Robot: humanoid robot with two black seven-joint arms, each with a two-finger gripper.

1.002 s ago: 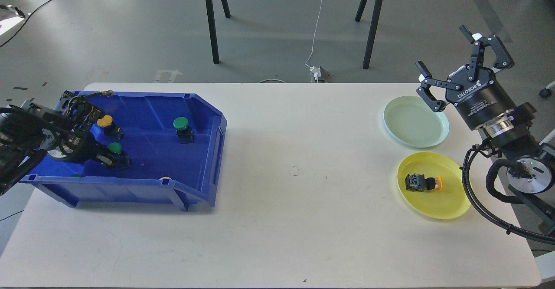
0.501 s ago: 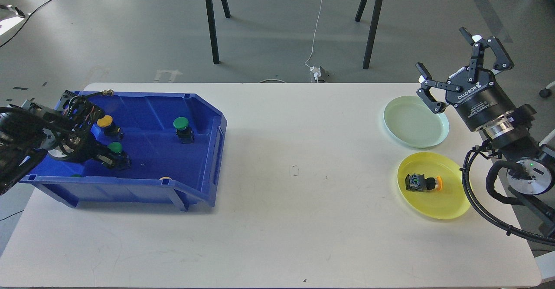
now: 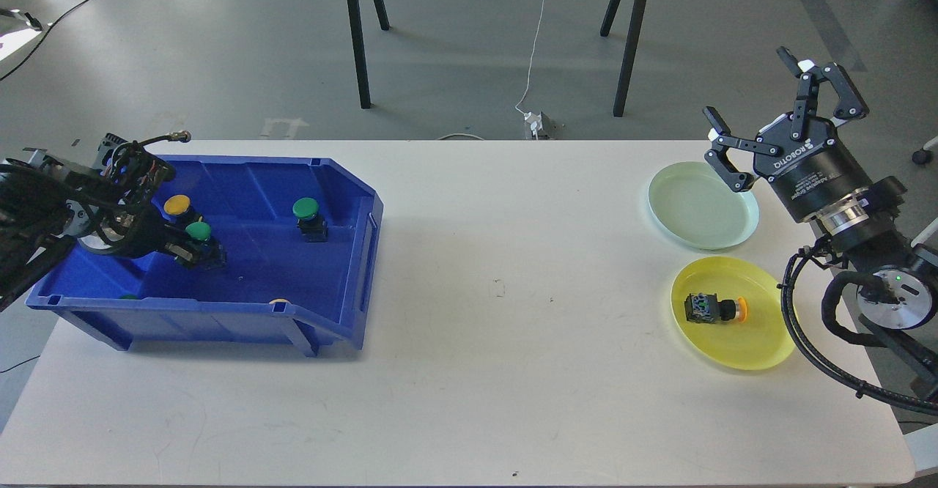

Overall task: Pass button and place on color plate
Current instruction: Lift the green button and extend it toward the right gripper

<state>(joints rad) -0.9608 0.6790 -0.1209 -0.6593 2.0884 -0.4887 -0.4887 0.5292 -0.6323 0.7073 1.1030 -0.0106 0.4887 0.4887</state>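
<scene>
My left gripper (image 3: 192, 251) is inside the blue bin (image 3: 344, 253), shut on a green button (image 3: 199, 237) and holding it above the bin floor. A yellow button (image 3: 178, 207) sits just behind it and another green button (image 3: 310, 217) stands further right in the bin. My right gripper (image 3: 762, 118) is open and empty, raised by the far right rim of the pale green plate (image 3: 702, 206). The yellow plate (image 3: 733, 313) holds an orange-capped button (image 3: 714, 308) lying on its side.
Two more button caps peek over the bin's front wall, one green (image 3: 129, 297) and one orange (image 3: 278, 301). The white table (image 3: 498, 312) stretches between bin and plates. Black stand legs (image 3: 357, 34) are on the floor behind the table.
My left gripper has risen and drawn back with the green button in it. The bin has stayed in place. The right arm has stayed still.
</scene>
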